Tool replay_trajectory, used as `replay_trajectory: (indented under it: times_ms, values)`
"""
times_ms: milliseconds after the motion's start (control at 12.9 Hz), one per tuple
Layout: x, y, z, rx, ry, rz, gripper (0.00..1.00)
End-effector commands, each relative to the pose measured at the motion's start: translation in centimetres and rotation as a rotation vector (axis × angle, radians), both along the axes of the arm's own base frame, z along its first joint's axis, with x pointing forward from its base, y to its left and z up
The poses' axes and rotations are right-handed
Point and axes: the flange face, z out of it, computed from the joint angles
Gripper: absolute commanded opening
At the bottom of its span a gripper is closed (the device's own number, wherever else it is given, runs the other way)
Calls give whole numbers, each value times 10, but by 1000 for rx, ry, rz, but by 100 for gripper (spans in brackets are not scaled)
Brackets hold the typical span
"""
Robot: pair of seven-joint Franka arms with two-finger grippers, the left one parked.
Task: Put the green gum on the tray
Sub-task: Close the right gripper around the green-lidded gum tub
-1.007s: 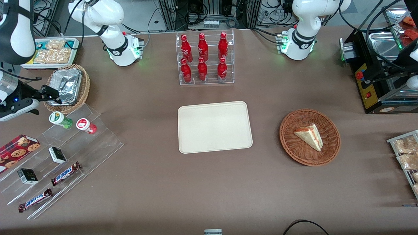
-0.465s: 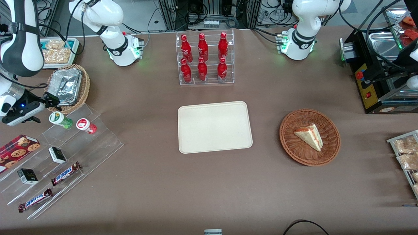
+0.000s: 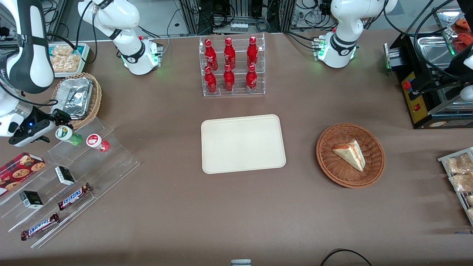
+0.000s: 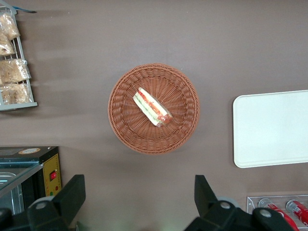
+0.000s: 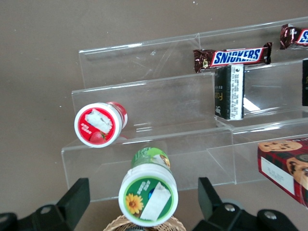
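The green gum point(image 3: 68, 135), a green bottle with a white lid, stands on the top step of the clear acrylic stand point(image 3: 111, 162) toward the working arm's end of the table, beside the red gum point(image 3: 97, 142). My gripper point(image 3: 61, 118) hovers just above the green gum, a little farther from the front camera than it. In the right wrist view the green gum point(image 5: 148, 192) sits between the two spread fingers point(image 5: 76, 198) of the gripper point(image 5: 143, 204), which touch nothing. The cream tray point(image 3: 242, 143) lies bare at the table's middle; it also shows in the left wrist view point(image 4: 272, 127).
A wicker basket with a foil container point(image 3: 75, 98) sits beside the gripper. The stand's lower steps hold Snickers bars point(image 3: 74, 195) and small dark boxes point(image 3: 64, 175), and the top step a cookie box point(image 3: 20, 168). A rack of red bottles point(image 3: 231, 66) and a sandwich basket point(image 3: 350, 155) flank the tray.
My gripper has moved nearer the front camera and down, from beside the foil basket to just above the green gum. The gum has not moved.
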Motion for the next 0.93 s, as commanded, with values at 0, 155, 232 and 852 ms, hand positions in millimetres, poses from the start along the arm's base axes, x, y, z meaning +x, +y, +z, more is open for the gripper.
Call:
replay_trajectory:
  times_ms: [0,155,232,852]
  values:
    - [2,-3,-11,-9,-3,10,100]
    - [2,-3,-14,-11,3,25,100]
    - [3,-6,-16,-13,-2,43,100]
    - [-1,-14,-31,-6,22,28,100]
